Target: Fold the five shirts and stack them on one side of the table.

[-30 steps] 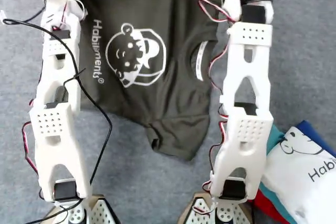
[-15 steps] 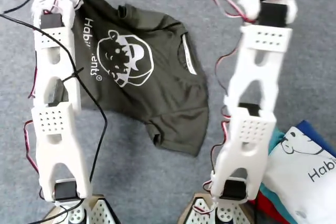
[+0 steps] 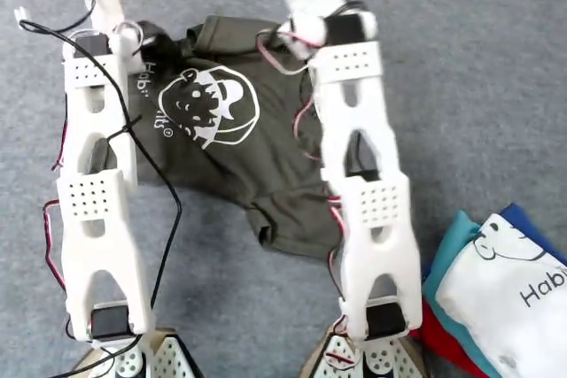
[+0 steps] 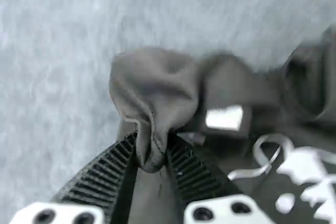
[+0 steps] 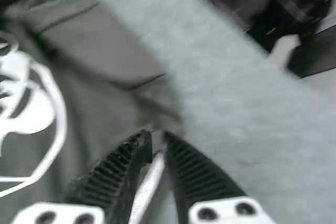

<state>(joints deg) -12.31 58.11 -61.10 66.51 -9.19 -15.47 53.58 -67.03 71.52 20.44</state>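
Stack of folded shirts sits at the near edge of the grey table, white one on top, teal, blue and red edges showing under it. Dark shirt is unfolded and rumpled, well apart from the stack, with the right arm lying between the two. Its white print faces up, and one sleeve points toward the near edge. Left gripper is at the shirt corner farthest from the stack. Its fingers are clamped tight on a bunched fold of the dark cloth, with a small white label just beside the pinch. Left arm runs along the shirt edge away from the stack. Right gripper is at the shirt's far edge on the stack side, over the neck area. Its fingers are drawn almost together with only a thin slit at the tips, right where the cloth meets bare table. Can't tell if any fabric is actually pinched. The white neck tape shows between the jaws, lower down.
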